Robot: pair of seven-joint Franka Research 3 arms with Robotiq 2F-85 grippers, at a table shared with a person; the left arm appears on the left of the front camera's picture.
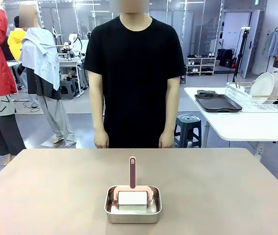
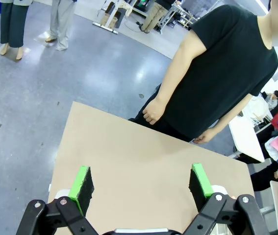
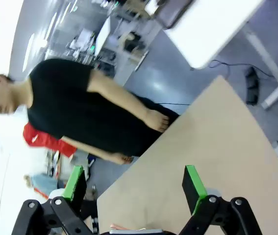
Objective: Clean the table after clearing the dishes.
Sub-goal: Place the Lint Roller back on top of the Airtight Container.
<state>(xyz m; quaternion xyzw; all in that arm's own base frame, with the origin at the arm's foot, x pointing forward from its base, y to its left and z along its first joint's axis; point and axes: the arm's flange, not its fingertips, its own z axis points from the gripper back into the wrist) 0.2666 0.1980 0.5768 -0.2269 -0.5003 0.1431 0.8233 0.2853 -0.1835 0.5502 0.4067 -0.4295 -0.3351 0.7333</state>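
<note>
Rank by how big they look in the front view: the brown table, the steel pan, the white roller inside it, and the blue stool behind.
1. The brown table, by far the largest.
2. The steel pan.
3. The blue stool, though it stands farther back, so it may really be bigger than the pan.
4. The white roller.

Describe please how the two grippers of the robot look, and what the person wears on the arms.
The left gripper and the right gripper look alike: black linked metal fingers with silver pivot bolts, each tipped by a bright green pad backed with black. The person wears a black short-sleeved T-shirt; forearms are bare.
</note>
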